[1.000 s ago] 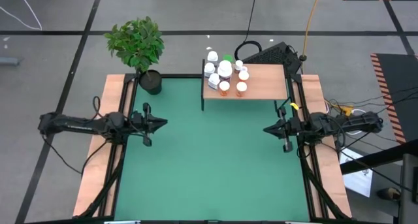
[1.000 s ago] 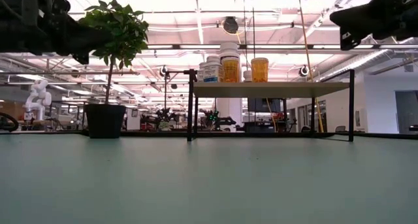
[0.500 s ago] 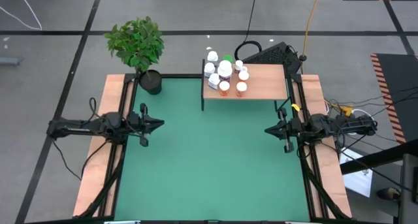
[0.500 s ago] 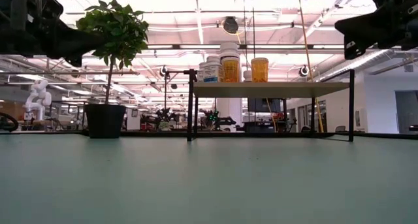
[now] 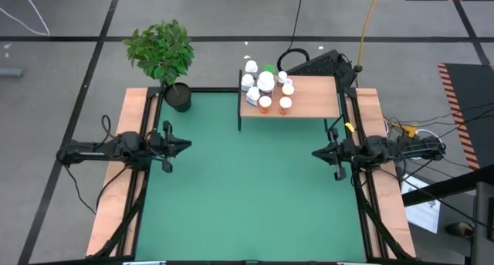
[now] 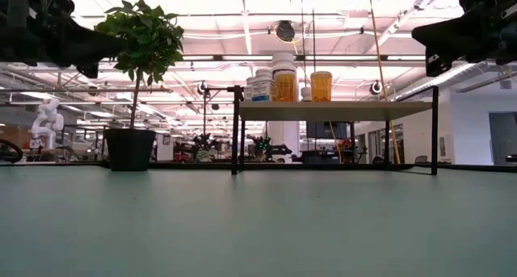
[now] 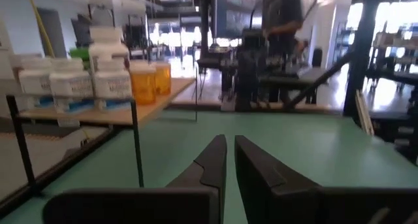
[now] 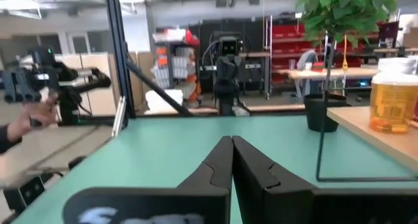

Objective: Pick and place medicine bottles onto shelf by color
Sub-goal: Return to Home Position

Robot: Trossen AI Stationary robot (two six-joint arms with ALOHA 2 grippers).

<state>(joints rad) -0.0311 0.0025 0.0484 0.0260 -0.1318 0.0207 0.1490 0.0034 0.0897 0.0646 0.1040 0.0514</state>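
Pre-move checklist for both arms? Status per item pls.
1. Left gripper empty: ok. It is shut on nothing, at the mat's left edge.
2. Right gripper empty: ok. It is shut on nothing, at the mat's right edge.
3. Green mat free of bottles: ok.
4. Medicine bottles on the shelf: ok, clustered at its left end.
5. Sorted by colour: cannot tell. The white ones sit together with the amber ones beside them, but the rows overlap.
6. Person's hand beyond the table: cannot tell how near it is.
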